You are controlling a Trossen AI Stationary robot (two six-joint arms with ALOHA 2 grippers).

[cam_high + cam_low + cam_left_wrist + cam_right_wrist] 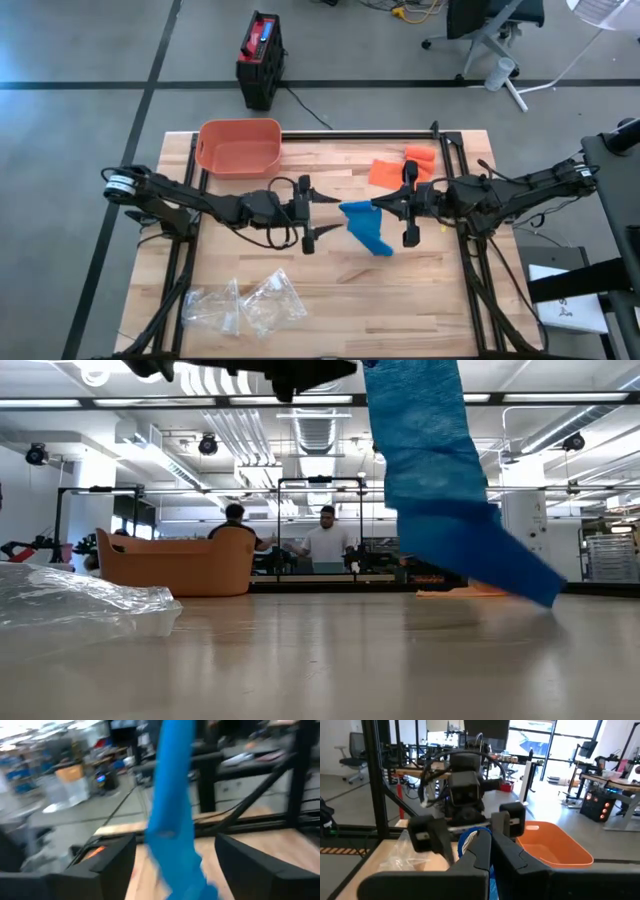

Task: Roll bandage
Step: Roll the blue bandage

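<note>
1. The blue bandage (pixel 365 228) is pinched at its upper end by the right gripper (pixel 383 205), fingers clamped together on it.
2. It hangs downward, just ahead of the left gripper (pixel 322 215), whose jaws are spread apart, empty.
3. Only from the low view is the tail seen just clear of the table (pixel 320 660).

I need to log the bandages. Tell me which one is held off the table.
The blue bandage, hanging from the right claw, which is shut on it. The orange bandages lie flat on the table near its far edge, untouched.
</note>
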